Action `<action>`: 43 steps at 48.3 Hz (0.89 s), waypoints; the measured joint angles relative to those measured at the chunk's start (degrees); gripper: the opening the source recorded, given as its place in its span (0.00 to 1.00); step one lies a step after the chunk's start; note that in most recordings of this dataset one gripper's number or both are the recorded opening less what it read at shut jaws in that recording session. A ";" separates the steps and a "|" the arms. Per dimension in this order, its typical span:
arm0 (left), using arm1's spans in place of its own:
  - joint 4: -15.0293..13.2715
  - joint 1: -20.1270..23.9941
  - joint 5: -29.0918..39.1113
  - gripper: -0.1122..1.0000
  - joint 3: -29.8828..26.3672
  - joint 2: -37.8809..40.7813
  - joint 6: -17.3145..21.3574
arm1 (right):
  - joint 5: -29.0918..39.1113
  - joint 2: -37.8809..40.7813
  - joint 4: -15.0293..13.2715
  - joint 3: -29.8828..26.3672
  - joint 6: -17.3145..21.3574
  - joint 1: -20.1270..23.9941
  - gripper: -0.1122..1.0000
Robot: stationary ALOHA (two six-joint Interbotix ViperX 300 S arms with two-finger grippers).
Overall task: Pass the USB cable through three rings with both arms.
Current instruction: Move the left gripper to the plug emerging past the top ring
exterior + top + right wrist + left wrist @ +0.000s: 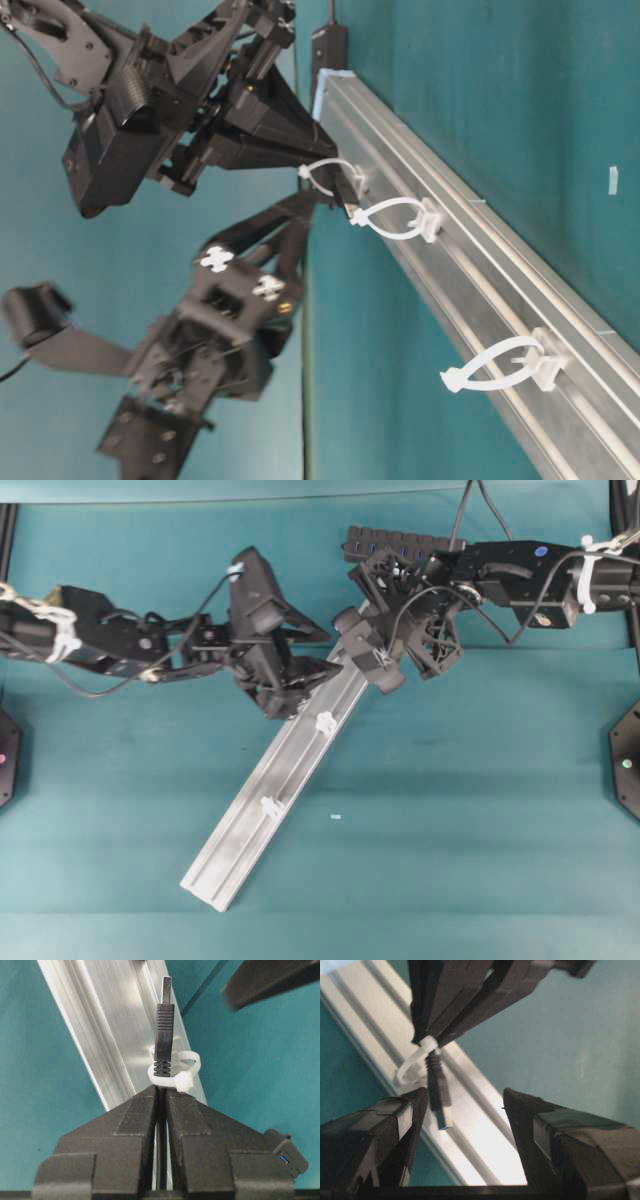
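Note:
The USB cable's plug sticks out past my right gripper, which is shut on the cord just behind it. The plug has gone through the first white ring at the top end of the silver rail. My left gripper is open and faces the plug, which hangs close to its left finger without touching. Along the rail lie the second ring and third ring, both empty. In the table-level view the three rings stand out from the rail.
The black hub lies at the back, beyond the rail's top end. Both arms crowd that end, the right wrist above it. A small white scrap lies on the teal cloth right of the rail.

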 measured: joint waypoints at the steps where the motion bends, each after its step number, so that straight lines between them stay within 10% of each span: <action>1: 0.00 0.09 0.09 0.77 -0.09 0.26 0.00 | 0.00 0.00 0.18 0.00 0.00 0.00 0.17; 43: -0.09 1.05 0.26 0.73 -3.60 4.75 0.62 | -0.53 0.09 2.11 0.09 0.00 -0.09 0.17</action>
